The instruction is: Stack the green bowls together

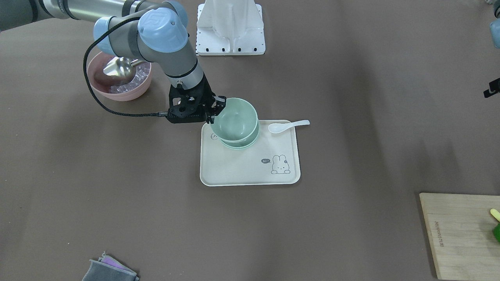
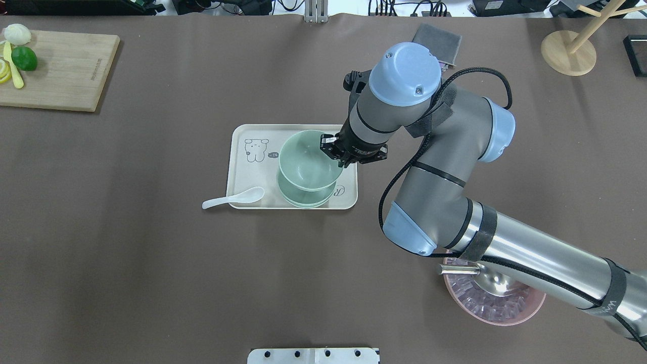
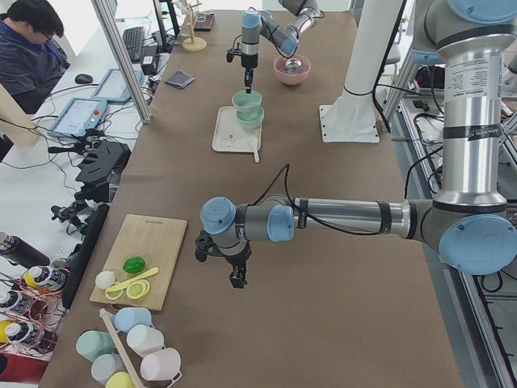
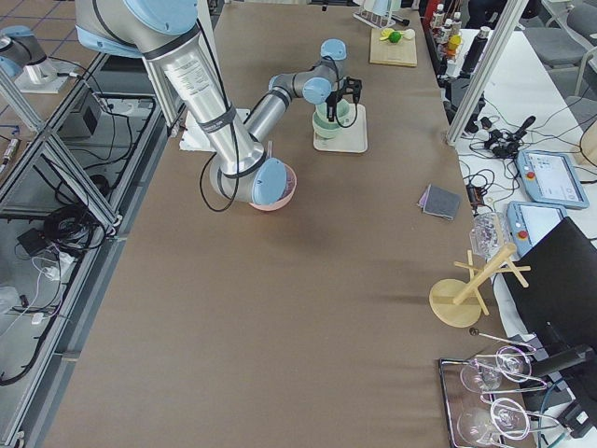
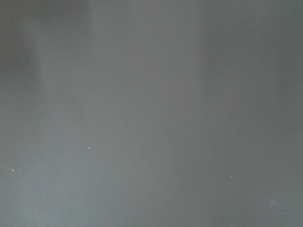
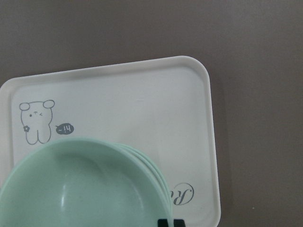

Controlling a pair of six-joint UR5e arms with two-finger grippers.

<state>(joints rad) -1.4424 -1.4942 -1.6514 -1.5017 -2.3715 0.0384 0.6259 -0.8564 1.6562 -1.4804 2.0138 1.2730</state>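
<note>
Pale mint-green plastic marks the three task bowls, all located at the cream tray (image 1: 242,171) in the middle of the brown tabletop (image 1: 351,117). The lower green bowls (image 1: 239,143) sit nested on the tray, in the corner nearest the robot's right arm. The top green bowl (image 1: 233,117) is directly over them, mouth up; contact with the nested pair cannot be determined. The right gripper (image 1: 213,117) has its fingers clamped on the rim of the top green bowl, one inside the wall and one outside. The left gripper (image 3: 236,279) points down over bare tabletop near a wooden cutting board (image 3: 139,259); its finger state cannot be determined. A white spoon (image 1: 289,125) lies across the tray edge. A pink bowl (image 1: 129,91) holding a metal scoop (image 1: 119,67) stands well apart.
</note>
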